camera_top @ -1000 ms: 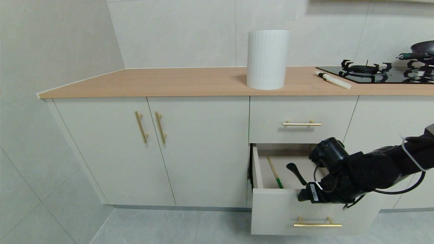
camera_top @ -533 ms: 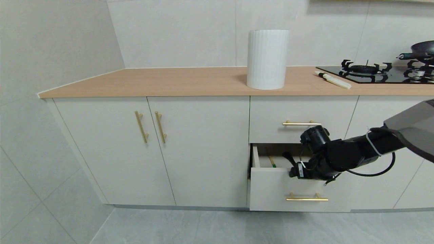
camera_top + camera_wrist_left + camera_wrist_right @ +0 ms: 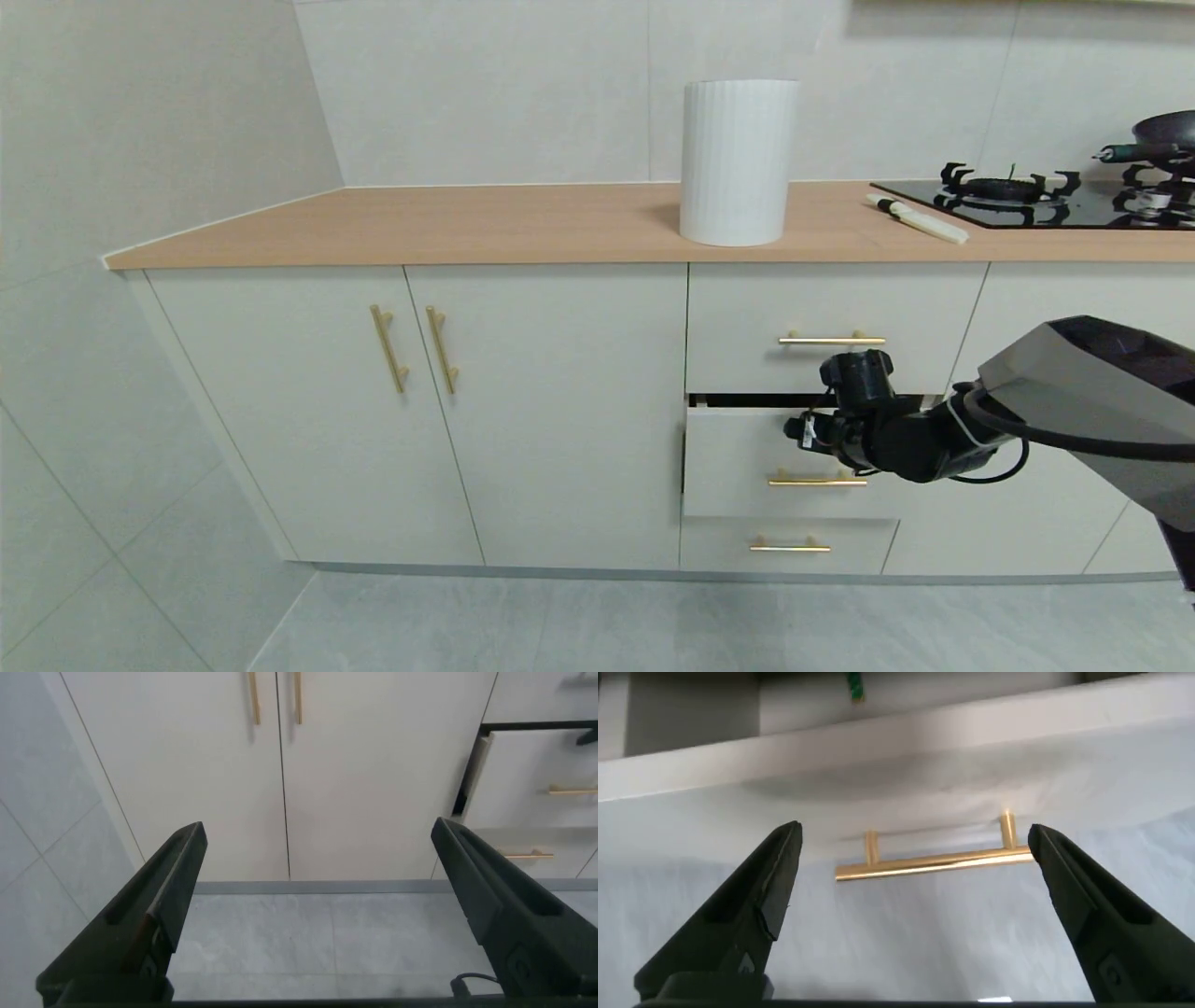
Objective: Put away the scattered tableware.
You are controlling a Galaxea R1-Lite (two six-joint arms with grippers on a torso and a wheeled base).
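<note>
The drawer [image 3: 747, 457] has slid nearly shut before the right claw [image 3: 805, 431], fingers [image 3: 757, 905] apart at its front above the handle [image 3: 934, 863], chopsticks [image 3: 854, 683] just visible inside; closing seems the step in hand, needing one last straight push.

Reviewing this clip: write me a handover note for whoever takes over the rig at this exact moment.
Left gripper: open, empty, low before the cabinet doors.
Right gripper: open, empty, at the middle drawer front, by its gold handle.
Done: drawer nearly shut; a green-tipped stick shows inside through the top gap.
Left: push the drawer fully shut; a pale utensil on the counter beside the hob probably needs putting away.
</note>
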